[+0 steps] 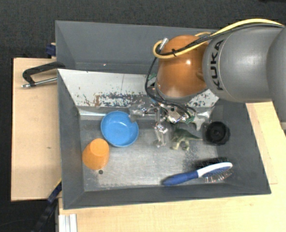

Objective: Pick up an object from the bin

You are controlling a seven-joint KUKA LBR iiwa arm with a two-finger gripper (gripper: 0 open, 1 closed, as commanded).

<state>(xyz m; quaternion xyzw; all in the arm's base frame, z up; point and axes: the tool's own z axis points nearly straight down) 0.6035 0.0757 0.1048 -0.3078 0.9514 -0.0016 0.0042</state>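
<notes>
My gripper (167,137) hangs low in the middle of the bin, under the orange wrist cover, and is open with its two metal fingers a small gap apart. A small dark green toy figure (185,135) lies just to the right of the fingers, touching or almost touching the right one; part of it is hidden by the gripper. Nothing shows between the fingers. A blue bowl (119,128) sits to the left of the gripper, open side up.
An orange cup (96,153) lies on its side at the front left. Near the front wall lies a blue-handled brush (199,173) with a white head. A black round cap (216,133) rests at the right, under the arm.
</notes>
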